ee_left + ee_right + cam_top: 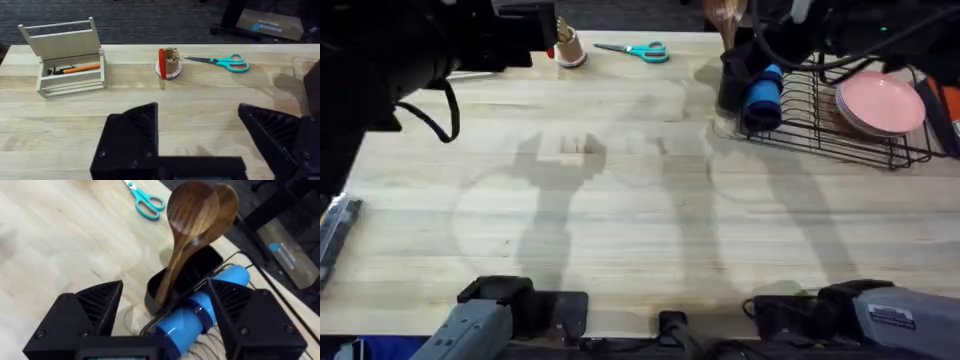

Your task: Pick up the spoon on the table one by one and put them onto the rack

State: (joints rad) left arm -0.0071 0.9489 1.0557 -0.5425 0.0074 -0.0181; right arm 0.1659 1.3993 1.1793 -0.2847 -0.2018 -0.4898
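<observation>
Two brown wooden spoons [192, 215] stand bowls-up in the black utensil cup [195, 267] at the near end of the wire rack [820, 125]. From overhead the spoons [725, 18] rise above the cup [732, 85]. My right gripper [165, 287] hangs open just above and in front of the cup, holding nothing. My left gripper [195, 112] is open over the far left of the table [620, 220], and nothing lies between its fingers. The left arm [410, 60] looms large and dark at the upper left.
A blue cup [760, 95] lies on the rack beside the utensil cup, and pink plates [880, 103] stand further along. Teal-handled scissors [638, 50] and a small round holder [567, 48] lie at the far edge. A beige box holder [67, 57] sits far left.
</observation>
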